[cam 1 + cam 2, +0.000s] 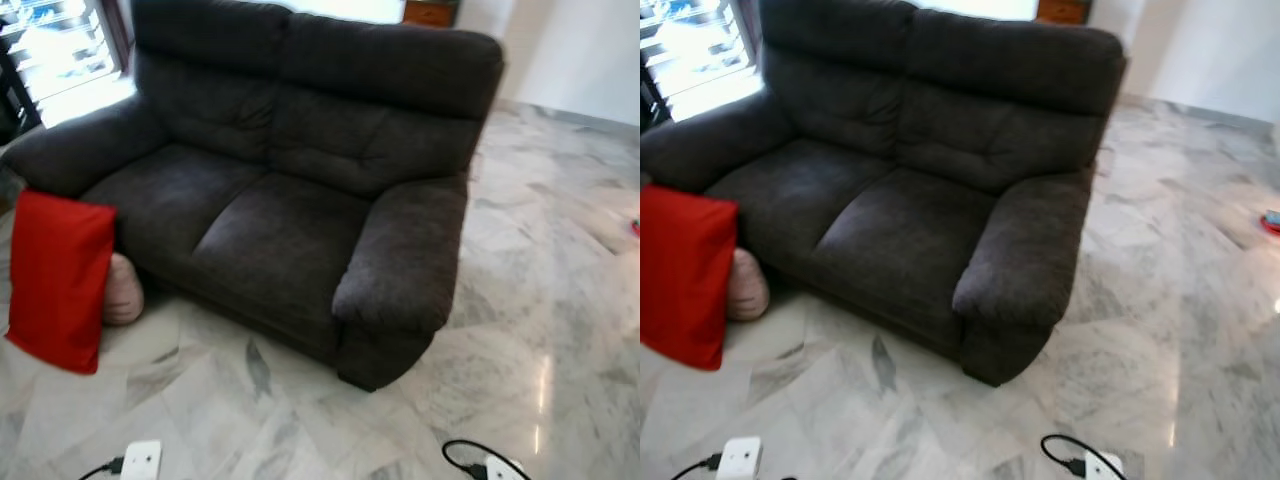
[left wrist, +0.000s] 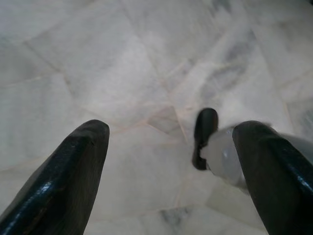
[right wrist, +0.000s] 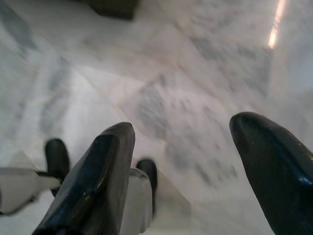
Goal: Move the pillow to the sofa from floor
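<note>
A red pillow [image 1: 58,280] stands upright on the marble floor at the front of the dark grey sofa's [image 1: 290,190] left armrest. Tucked behind it on the floor, against the sofa's base, is a smaller pale pink cushion [image 1: 123,292]. The sofa's two seat cushions are bare. In the left wrist view my left gripper [image 2: 171,161] hangs open over the bare floor, nothing between its fingers. My right gripper [image 3: 183,161] in the right wrist view is open as well, also pointing down at the floor. Both are well away from the pillow.
Two white boxes with black cables are parts of my own arms, one at the left [image 1: 140,461] and one at the right [image 1: 496,467]. A small red object [image 1: 636,228] sits far right. A bright window [image 1: 60,50] is behind the sofa's left side.
</note>
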Available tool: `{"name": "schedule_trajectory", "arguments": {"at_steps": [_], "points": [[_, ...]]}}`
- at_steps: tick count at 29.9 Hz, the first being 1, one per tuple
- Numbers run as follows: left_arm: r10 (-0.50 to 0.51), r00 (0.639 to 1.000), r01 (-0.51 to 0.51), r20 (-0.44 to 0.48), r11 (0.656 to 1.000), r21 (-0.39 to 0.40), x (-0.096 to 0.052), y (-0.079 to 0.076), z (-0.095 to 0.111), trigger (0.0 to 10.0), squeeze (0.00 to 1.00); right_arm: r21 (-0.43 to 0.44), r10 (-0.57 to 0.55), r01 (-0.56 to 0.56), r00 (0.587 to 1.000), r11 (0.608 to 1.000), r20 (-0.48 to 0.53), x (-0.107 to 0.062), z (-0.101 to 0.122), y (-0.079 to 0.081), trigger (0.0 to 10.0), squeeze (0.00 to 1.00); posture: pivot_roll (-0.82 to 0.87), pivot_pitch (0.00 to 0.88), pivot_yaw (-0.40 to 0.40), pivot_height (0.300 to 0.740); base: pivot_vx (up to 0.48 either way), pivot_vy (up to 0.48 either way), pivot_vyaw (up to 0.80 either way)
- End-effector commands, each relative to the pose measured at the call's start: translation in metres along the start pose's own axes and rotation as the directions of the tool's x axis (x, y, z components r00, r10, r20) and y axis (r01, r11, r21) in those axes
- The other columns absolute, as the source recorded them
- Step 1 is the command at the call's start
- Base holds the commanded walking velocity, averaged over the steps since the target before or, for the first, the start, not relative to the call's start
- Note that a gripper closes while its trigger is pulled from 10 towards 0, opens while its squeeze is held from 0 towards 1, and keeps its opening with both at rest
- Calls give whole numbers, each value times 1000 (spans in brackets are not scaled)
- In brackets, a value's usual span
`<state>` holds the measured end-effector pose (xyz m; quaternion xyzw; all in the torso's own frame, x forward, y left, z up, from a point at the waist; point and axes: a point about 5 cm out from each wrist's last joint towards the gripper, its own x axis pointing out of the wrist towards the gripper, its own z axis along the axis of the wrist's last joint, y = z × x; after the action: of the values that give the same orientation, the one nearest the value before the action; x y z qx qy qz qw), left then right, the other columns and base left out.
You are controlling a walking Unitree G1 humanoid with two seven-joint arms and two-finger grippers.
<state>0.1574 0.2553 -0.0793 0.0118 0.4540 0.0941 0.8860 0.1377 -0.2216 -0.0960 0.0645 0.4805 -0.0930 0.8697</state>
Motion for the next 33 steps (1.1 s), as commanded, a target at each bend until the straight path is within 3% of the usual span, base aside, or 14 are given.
{"name": "schedule_trajectory", "arguments": {"at_steps": [1,12,33], "points": [[-3,1000,3,-5,1000,-13,1,-4,0,10000,0,36,-24,24,1000,999,-9,-2,-6,-8,10000,0,-39,0,-40,740,0,0,0],[-3,1000,3,-9,999,-35,1,-4,-1,10000,0,67,-9,8,1000,998,5,-2,-5,-7,10000,0,-40,0,-42,740,0,0,0],[-3,1000,3,-1,999,-43,1,-3,1,10000,0,49,-15,15,1000,999,10,-2,-4,-6,10000,0,-40,0,-34,740,0,338,0]]}}
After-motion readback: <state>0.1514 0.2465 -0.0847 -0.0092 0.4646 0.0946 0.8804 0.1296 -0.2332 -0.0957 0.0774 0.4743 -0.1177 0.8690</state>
